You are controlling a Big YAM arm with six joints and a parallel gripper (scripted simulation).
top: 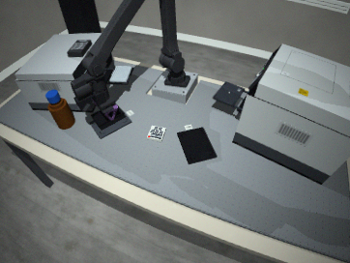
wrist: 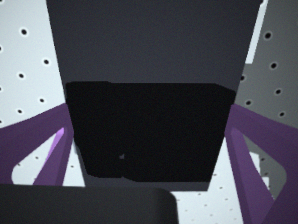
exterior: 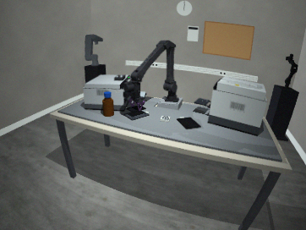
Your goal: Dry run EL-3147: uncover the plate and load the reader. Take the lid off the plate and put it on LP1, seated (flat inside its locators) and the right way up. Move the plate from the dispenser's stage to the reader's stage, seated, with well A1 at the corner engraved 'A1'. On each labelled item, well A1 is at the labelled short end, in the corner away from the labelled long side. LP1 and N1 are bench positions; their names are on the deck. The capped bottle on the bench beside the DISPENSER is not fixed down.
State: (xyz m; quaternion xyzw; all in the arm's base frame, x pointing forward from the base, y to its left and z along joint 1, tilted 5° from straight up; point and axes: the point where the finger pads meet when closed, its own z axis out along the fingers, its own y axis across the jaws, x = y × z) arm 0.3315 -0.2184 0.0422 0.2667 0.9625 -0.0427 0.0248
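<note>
My gripper is shut on the dark lid, one purple finger against each long side. It holds the lid low over the left dark bench position; whether they touch cannot be told. That position's name is not legible. A pale plate stands on the stage of the dispenser, partly hidden by the arm in the exterior view. The reader is at the right, with its dark stage beside it.
The capped bottle stands upright in front of the dispenser, close left of my gripper. A second dark bench position lies right of the printed marker square. The arm's base is at the rear middle.
</note>
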